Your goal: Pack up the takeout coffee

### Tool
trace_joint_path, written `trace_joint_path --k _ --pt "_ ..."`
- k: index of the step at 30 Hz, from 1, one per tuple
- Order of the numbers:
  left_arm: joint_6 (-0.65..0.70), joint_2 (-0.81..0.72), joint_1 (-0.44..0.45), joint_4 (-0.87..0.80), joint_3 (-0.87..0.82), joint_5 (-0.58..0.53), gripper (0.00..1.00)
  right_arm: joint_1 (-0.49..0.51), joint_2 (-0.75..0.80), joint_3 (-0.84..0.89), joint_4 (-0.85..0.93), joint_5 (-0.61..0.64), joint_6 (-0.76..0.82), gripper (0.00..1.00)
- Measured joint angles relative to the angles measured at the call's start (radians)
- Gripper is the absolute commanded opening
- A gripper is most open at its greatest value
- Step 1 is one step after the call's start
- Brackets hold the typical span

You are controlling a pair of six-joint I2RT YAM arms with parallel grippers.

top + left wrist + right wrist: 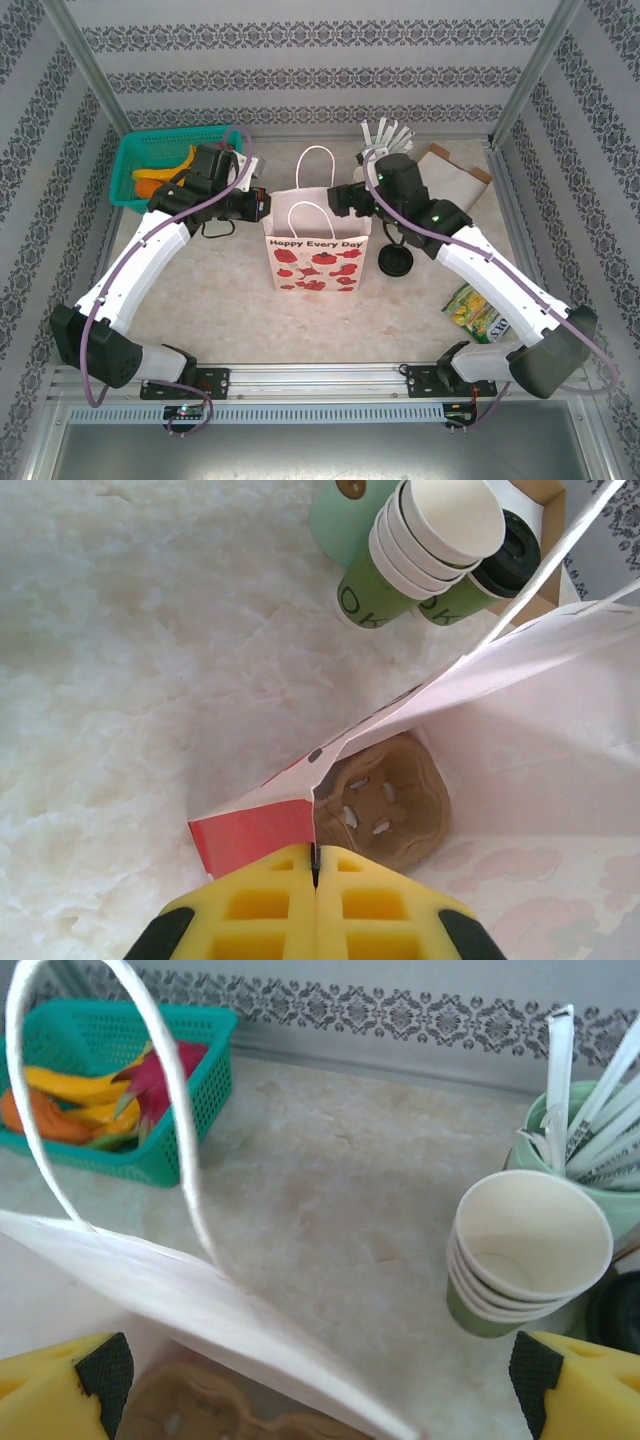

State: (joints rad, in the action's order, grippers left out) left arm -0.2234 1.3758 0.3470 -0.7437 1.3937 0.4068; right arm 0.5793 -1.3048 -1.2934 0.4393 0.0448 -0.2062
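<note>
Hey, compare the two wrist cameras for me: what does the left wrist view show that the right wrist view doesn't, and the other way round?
Left wrist, not right wrist: the left gripper shut on the paper bag's rim, and the bag's red side. Right wrist, not left wrist: the teal basket of colourful items, the white wrapped sticks, and the open right gripper. Both: the bag's white inside, the brown cup carrier lying in it, and the stack of lidless cups beyond the bag.

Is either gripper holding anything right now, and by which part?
The left gripper is shut on the paper bag, pinching its top rim at one end. The right gripper is open and holds nothing.
</note>
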Motion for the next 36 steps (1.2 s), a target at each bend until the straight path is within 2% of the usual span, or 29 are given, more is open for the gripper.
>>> trace_joint_path --k 4,9,11,18,23,26,32,35,36 --pt "0.009 0.011 0.000 0.004 0.007 0.011 0.00 -0.076 0.000 0.003 0.007 -0.158 0.166 0.94" --pt "0.010 0.023 0.000 0.008 0.019 0.027 0.00 -0.086 -0.019 0.024 0.010 -0.290 0.359 0.98" --pt "0.010 0.023 0.000 0.007 0.019 0.032 0.00 -0.094 -0.053 0.000 0.047 -0.335 0.407 0.96" --pt "0.010 0.025 0.000 0.008 0.021 0.038 0.00 -0.157 -0.229 -0.196 0.187 -0.461 0.485 0.92" --pt "0.011 0.039 0.000 0.010 0.033 0.047 0.00 -0.179 -0.300 -0.253 0.232 -0.526 0.541 0.82" --pt "0.011 0.051 0.000 0.010 0.043 0.062 0.00 -0.183 -0.349 -0.302 0.261 -0.544 0.584 0.81" --pt "0.011 0.088 -0.001 0.006 0.083 0.091 0.00 -0.182 -0.381 -0.331 0.288 -0.564 0.651 0.69" --pt "0.011 0.098 -0.003 0.005 0.099 0.101 0.00 -0.183 -0.381 -0.333 0.296 -0.584 0.664 0.55" --pt "0.011 0.100 -0.006 0.002 0.103 0.108 0.00 -0.183 -0.381 -0.333 0.298 -0.588 0.663 0.47"
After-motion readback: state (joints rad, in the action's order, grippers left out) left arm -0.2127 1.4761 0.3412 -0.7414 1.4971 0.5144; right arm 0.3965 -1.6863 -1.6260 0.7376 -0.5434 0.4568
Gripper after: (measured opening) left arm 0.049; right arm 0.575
